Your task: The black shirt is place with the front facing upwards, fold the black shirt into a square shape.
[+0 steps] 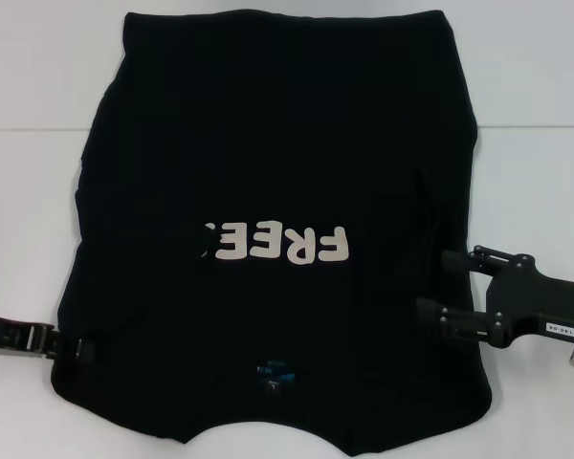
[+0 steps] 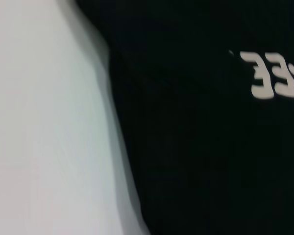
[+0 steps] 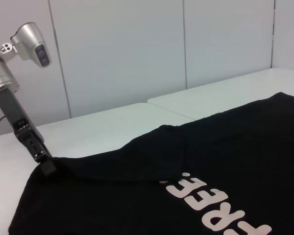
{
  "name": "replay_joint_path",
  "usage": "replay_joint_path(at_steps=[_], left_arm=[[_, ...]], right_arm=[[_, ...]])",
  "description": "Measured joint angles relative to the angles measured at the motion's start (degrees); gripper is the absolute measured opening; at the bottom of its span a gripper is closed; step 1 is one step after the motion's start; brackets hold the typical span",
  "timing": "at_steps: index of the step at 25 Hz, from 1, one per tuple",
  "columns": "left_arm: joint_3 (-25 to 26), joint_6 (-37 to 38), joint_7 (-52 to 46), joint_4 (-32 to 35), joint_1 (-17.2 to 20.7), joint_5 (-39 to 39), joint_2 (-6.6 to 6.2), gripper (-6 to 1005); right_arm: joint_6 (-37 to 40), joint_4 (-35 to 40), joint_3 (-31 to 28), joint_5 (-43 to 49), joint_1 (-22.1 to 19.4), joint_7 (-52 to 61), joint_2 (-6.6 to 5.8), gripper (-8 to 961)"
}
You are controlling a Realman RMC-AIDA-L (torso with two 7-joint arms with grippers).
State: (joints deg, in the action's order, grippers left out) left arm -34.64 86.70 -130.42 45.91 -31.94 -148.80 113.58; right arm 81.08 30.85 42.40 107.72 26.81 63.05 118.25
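The large soft black cloth T-shirt (image 1: 277, 172) with cream block letters across its chest lies face up on the white surface (image 1: 536, 86) in front of me, its collar and small blue neck label (image 1: 270, 367) nearest my body and its hem at the far end. Both sleeves appear already turned in over the body, so the cloth reads as a rough tall rectangle; a ridge runs diagonally from the lettering (image 1: 277, 244) towards my left, hiding the final character.

My left hand (image 1: 81, 350) sits low at the shirt's near-left edge, by the shoulder. In the right wrist view it (image 3: 45, 164) meets the cloth right at that edge, and the fabric looks slightly raised there, but I cannot tell whether the fingers are clenched on it or released. My right hand (image 1: 432, 285) hovers above the shirt's near-right side, its two black fingers (image 1: 454, 260) spread apart, not yet closed.

I judge the cloth light, limp and prone to drag and wrinkle, with no stiffness to carry a fold by itself. The sound grips would be the two near corners by the shoulders, pinched through all layers together, then lifted evenly and carried over towards the hem so the halves land square.
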Motion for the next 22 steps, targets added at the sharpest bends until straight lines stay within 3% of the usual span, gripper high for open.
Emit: replay_joint_path(at_steps=[6,9,12,17,22], left_arm=[[-0.58,-0.20,0.01,0.25,-0.15,0.00,0.02,563],[-0.53,-0.10,0.01,0.48,0.07,0.00,0.02,326],[-0.46,0.16,0.40,0.51,0.32,0.19,0.01,208],[-0.16,1.03,0.45,0.56,0.45,0.75,-0.15,78],[2.42,1.37,0.43,1.43,0.38,1.49,-0.37,27]], right_arm=[[0.23,0.17,-0.13,-0.23,-0.16,0.88,-0.12,829],[0.51,0.55,-0.23,-0.26,-0.17,3.18,-0.59,828],[0.81,2.44,-0.07,-0.02,-0.15,9.35,-1.58,828],[2.55,9.53,0.13,3.66,0.34,28.82,-4.35,829],[6.65,16.69,0.50,18.29,6.01,57.03,-8.79,828]])
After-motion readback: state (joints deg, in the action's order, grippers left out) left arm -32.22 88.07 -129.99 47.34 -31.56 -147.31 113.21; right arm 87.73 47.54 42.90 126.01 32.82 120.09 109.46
